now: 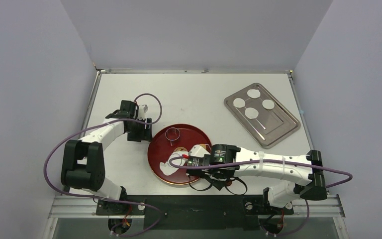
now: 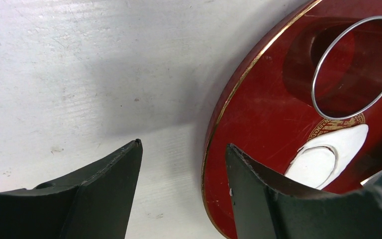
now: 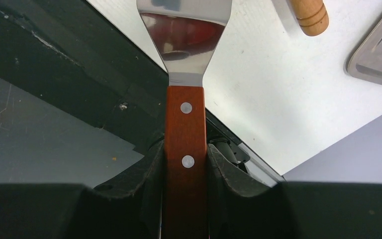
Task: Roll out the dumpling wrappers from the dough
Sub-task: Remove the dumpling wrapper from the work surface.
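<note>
Transfer step: right gripper point(image 3: 185, 154) clenched on spatula point(image 3: 184, 45) over plate point(image 2: 263, 119); left gripper point(image 2: 184, 149) released beside plate. Next: slide blade under cut wrapper point(image 2: 314, 164).

Four thin white round dough discs point(image 1: 252, 93) are lying on one rectangular brushed-steel tray point(image 1: 278, 127). One round dark-red plate with a gold rim point(image 1: 156, 149) is carrying one thin metal ring point(image 1: 172, 133) and what seem to be two patches of ragged white dough sheet point(image 1: 165, 169), partly hidden. One steel spatula with a red-brown wooden handle point(image 3: 185, 124) and one pale wooden cylinder end point(image 3: 308, 15) are showing.
</note>
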Tool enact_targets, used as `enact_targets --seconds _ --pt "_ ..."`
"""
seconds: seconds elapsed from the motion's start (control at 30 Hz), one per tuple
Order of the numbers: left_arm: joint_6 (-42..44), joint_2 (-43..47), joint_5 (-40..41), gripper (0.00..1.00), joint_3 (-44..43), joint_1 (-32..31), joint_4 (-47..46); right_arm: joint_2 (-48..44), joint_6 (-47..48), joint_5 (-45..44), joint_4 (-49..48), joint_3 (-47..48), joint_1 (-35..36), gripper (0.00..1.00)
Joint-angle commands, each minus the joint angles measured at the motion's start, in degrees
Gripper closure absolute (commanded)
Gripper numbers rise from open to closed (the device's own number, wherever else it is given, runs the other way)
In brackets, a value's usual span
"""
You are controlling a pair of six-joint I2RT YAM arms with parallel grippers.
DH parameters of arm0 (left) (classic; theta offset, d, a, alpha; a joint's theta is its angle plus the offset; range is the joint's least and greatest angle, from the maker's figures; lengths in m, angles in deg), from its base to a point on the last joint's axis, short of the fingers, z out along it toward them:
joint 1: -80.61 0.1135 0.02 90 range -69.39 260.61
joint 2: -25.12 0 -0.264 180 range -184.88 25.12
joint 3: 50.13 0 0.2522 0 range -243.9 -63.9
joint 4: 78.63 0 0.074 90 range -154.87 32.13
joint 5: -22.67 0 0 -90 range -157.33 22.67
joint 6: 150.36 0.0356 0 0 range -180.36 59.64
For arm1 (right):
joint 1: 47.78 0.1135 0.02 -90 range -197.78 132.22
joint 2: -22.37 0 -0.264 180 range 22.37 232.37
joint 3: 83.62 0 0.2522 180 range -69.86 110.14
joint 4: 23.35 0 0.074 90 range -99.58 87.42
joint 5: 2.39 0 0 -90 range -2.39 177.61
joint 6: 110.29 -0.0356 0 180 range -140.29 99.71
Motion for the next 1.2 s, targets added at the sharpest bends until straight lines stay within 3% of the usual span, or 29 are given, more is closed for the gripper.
enact_targets --seconds 0.0,1.17 --pt "-0.8 -0.4 -0.1 0.41 0.7 -0.1 -3.1 2.4 -0.7 -1.8 0.6 2.8 0.1 1.0" --pt "-1.0 1.4 -2.1 0.41 -0.1 0.8 -2.4 8.2 5.0 -13.0 3.5 12.4 -0.9 1.0"
